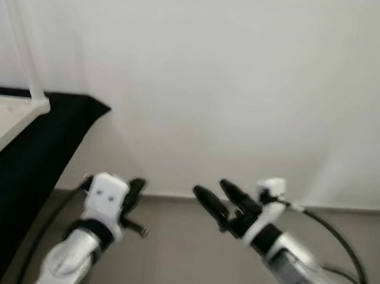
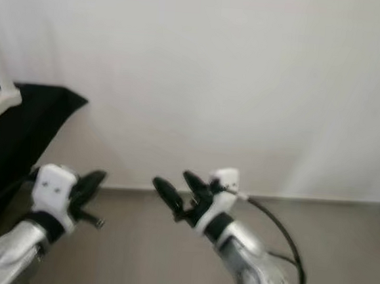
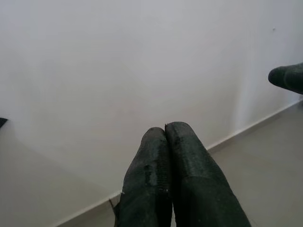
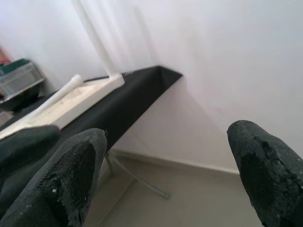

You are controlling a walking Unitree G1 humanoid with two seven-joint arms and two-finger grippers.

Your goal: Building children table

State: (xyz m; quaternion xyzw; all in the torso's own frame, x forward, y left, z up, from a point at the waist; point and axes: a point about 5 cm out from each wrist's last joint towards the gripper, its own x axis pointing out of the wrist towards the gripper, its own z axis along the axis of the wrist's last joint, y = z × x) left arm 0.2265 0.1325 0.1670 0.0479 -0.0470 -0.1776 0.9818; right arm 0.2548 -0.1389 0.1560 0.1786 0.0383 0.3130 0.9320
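Low in the head views, the right hand (image 1: 213, 195) is raised before a bare white wall (image 1: 234, 86), its two black fingers spread wide apart with nothing between them. A black cable (image 1: 343, 241) loops off its wrist. Beside it, the left hand (image 3: 164, 128) is held up at about the same height; its wrist view has the two fingers pressed together tip to tip, gripping nothing. Both hands hang over a grey tiled floor (image 1: 187, 260), near the line where floor meets wall.

Off to the robot's left stands a desk draped in black cloth (image 1: 37, 163), well apart from both hands. On it lies the pale wooden tabletop (image 4: 71, 101) of the children's table, with one white leg (image 4: 94, 40) standing upright at its corner and another white leg (image 4: 54, 97) lying loose along the panel. A metal desk leg (image 4: 137, 179) shows beneath the cloth. Farther back sits a grey-green crate (image 4: 19, 78).
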